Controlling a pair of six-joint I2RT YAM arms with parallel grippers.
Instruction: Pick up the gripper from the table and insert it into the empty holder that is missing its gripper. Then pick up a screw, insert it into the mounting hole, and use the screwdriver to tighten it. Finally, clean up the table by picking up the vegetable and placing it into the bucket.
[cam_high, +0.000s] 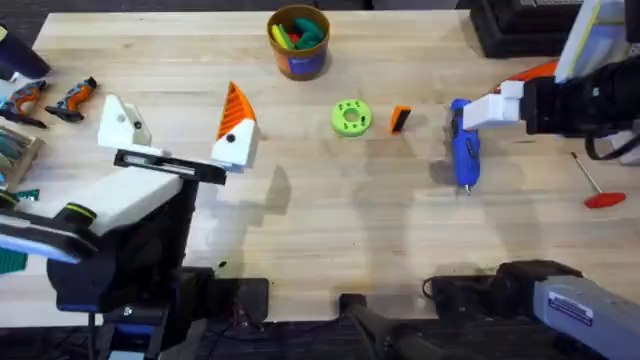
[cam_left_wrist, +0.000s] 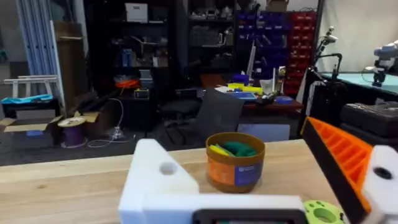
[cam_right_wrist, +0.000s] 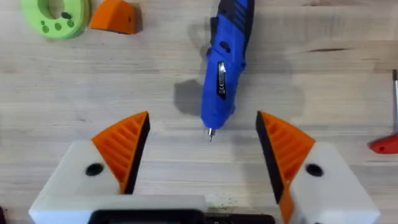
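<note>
1. Blue plastic catches the eye first: the screwdriver (cam_high: 464, 150) lies flat on the wooden table (cam_high: 330, 210), and I'll place everything else from it.
2. Right gripper (cam_right_wrist: 209, 163) hangs just off the screwdriver's bit end, fingers spread wide and holding nothing; in the right wrist view the metal bit points into the gap between the two orange pads (cam_right_wrist: 124, 146).
3. Orange and small, the gripper (cam_high: 400, 119) lies on the table just beside the screwdriver, on the side toward the left arm, and apart from it.
4. Next past that orange piece, farther from the screwdriver, sits a lime green disc (cam_high: 351, 117) with holes, close to the piece but not touching.
5. Well away from the screwdriver, toward the table's far edge beyond the disc, stands the bucket (cam_high: 298, 44), upright, with green and yellow things inside; one shows as a dark green shape in it.
6. On the screwdriver's other side, near the right arm, lies a thin metal tool with a red handle (cam_high: 603, 199).
7. Far across the table from the screwdriver, the left gripper (cam_high: 180, 135) is held above the wood with its fingers parted and nothing between them. One mount carries an orange tip (cam_high: 236, 106); the other is the holder (cam_high: 122, 124), bare white.
</note>
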